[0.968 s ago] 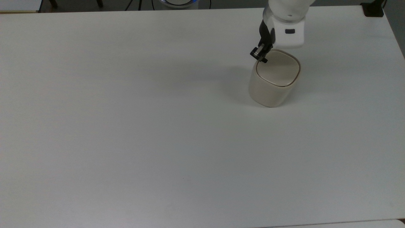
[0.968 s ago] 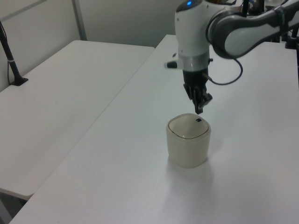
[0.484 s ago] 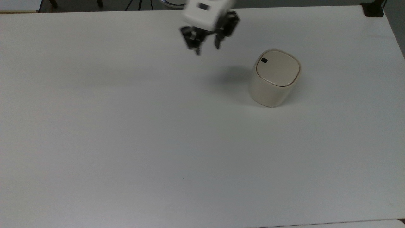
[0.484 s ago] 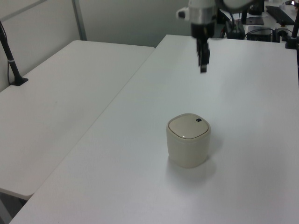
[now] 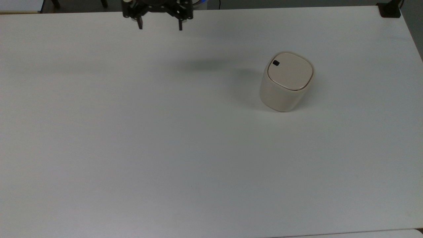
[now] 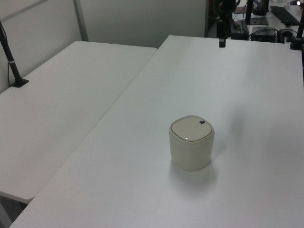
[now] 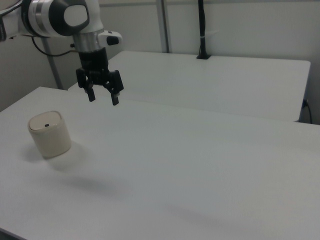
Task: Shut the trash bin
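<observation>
**Lid down, arm well clear of the bin**

The trash bin [image 5: 286, 81] stands upright on the white table [image 5: 132, 132], toward the top view's right and somewhat back of centre. Its flat lid [image 5: 290, 70] sits level inside the rounded-square rim, with only a thin seam showing around it, so the bin reads as closed. The small black button [image 5: 276, 62] lies at the lid's corner on the top view's upper left, uncovered and untouched.

The gripper [image 7: 102, 97] hangs in the air above the table's far edge, well apart from the bin and off to the top view's left. Its two black fingers [image 5: 140, 24] stand wide apart and point down, holding nothing. In the right view it is raised above the table, with the bin below it toward the right view's left.

Judging from the level lid and the empty, spread fingers, the closing appears done. The arm's raised position, far from the bin, fits a retreat: nothing is left to grip, and height keeps the fingers from knocking the light plastic body.
</observation>
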